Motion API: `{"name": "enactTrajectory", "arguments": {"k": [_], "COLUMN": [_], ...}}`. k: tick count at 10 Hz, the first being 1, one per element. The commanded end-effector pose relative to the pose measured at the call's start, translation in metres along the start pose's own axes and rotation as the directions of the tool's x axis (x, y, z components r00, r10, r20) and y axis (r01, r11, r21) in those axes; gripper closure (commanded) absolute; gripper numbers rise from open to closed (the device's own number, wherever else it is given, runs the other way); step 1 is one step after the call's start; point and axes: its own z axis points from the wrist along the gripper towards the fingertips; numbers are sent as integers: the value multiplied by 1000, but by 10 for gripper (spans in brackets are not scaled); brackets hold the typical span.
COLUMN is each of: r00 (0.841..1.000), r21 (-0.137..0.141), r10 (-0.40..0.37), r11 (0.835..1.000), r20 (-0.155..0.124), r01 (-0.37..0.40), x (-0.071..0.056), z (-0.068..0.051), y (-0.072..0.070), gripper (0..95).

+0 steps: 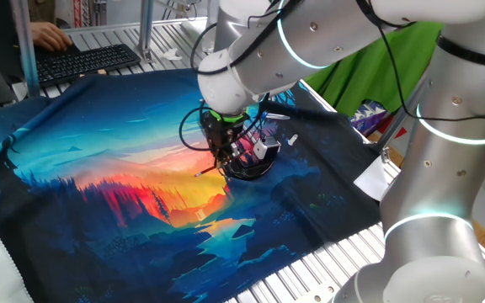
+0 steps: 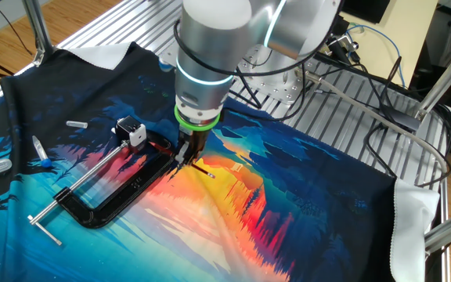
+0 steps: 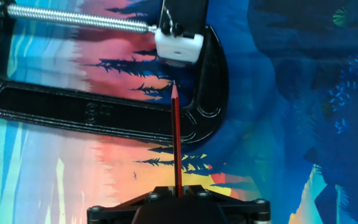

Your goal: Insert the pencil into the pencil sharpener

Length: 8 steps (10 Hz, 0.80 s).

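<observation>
My gripper [image 3: 177, 188] is shut on the pencil [image 3: 176, 137], a thin red-brown stick that points straight ahead from between the fingers. Its sharpened tip stops a short way from the pencil sharpener [image 3: 179, 45], a small white block held in the jaw of the black C-clamp [image 3: 92, 112]. The tip and the block are apart. In the other fixed view the gripper [image 2: 186, 153] hovers over the clamp's end, with the pencil [image 2: 203, 170] sticking out in front of it and the sharpener [image 2: 131, 131] to its left. In one fixed view the gripper [image 1: 224, 156] stands beside the sharpener [image 1: 260, 150].
The clamp's silver threaded rod [image 2: 81, 184] runs left with a T-handle. A small white cylinder [image 2: 77, 124] and a blue-capped pen [image 2: 41, 153] lie on the printed cloth [image 2: 304, 196]. A keyboard [image 1: 87, 61] and a person's hand [image 1: 53, 35] are at the far edge.
</observation>
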Motion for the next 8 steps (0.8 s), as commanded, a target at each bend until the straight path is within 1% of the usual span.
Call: {"name": "enactTrajectory", "arguments": {"k": [1, 5, 6, 8], "r00": [1000, 1000, 1000, 999], "r21": [4, 1, -3, 1], "r10": [2, -3, 10, 42], "r11": [1000, 1000, 1000, 999], "r20": [-17, -22, -27, -23], "r01": [-2, 3, -10, -42], "x": [-1, -4, -4, -4], "z": [1, 2, 2, 2], "y": [0, -1, -1, -1], "gripper": [950, 950, 950, 950]}}
